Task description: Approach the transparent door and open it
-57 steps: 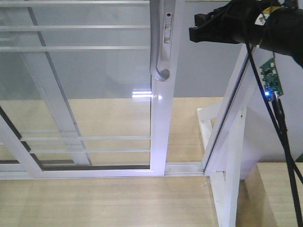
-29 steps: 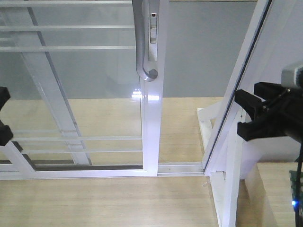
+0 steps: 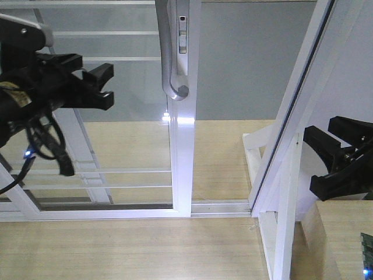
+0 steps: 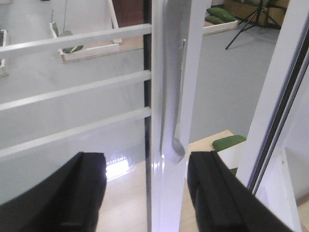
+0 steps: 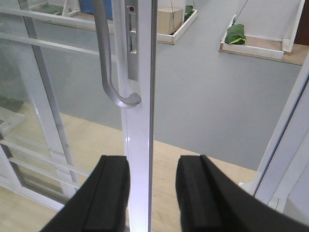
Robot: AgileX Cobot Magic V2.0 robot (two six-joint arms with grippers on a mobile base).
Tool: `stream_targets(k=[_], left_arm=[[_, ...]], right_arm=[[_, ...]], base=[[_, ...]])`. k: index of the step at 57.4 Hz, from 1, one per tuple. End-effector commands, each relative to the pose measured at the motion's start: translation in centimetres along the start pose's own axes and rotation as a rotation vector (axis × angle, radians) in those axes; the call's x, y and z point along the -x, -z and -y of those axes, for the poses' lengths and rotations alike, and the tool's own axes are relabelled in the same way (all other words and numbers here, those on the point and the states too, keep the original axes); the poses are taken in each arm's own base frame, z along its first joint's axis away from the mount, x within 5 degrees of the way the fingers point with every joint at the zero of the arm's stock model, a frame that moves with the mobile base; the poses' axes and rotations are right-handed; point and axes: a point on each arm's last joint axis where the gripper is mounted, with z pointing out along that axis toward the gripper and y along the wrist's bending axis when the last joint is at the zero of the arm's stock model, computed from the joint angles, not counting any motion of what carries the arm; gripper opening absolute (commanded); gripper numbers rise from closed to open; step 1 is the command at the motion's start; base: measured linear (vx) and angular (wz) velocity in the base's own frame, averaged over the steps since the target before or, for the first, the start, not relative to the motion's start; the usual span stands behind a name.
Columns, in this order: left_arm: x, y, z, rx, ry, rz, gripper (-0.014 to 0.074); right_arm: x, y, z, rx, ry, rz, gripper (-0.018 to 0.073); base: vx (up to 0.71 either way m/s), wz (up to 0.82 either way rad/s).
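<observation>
The transparent door (image 3: 182,151) is a glass panel in a glossy white frame with thin white bars, its stile near mid-frame. Its curved silver handle (image 3: 171,70) hangs on that stile. My left gripper (image 3: 100,87) is open at upper left, in front of the glass and left of the handle, touching nothing. My right gripper (image 3: 317,160) is open low at the right, well clear of the door. In the left wrist view the handle (image 4: 176,96) and stile line up beyond the open gripper (image 4: 146,162). The right wrist view shows the handle (image 5: 109,63) above the open gripper (image 5: 152,162).
A slanted white fixed frame (image 3: 291,116) stands right of the opening on a white wooden base (image 3: 274,233). The floor track (image 3: 221,207) runs between them. Green cushions (image 5: 236,34) and a cardboard box (image 5: 170,19) lie beyond on the grey floor.
The door stile and handle have shifted left in the front view. My right gripper has dropped from the top right to the lower right. My left gripper has moved into the upper left.
</observation>
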Motion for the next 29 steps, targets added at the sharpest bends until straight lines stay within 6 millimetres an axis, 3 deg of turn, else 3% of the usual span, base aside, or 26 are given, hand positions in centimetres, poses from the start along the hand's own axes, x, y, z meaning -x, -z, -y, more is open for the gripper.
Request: stream_targets(k=[1,19,29], left_arm=[[3.2,-1.4,0.6,-0.018,0.002,0.184,0.0518],[4.4,-8.5,0.6,-0.018,0.017,0.207,0.0518],[5.0,-11.0,0.7,-0.018,0.019,0.223,0.0518]], right_arm=[[1.7,0.3,0.2,-0.016,-0.005,0.111,0.0320],[1.4,0.3,0.1,-0.011,-0.005,0.078,0.0320],[1.4,0.3,0.1,-0.011,-0.005,0.078,0.0320]], base=[[0.00,0.00],[0.00,0.00],[0.00,0.00]])
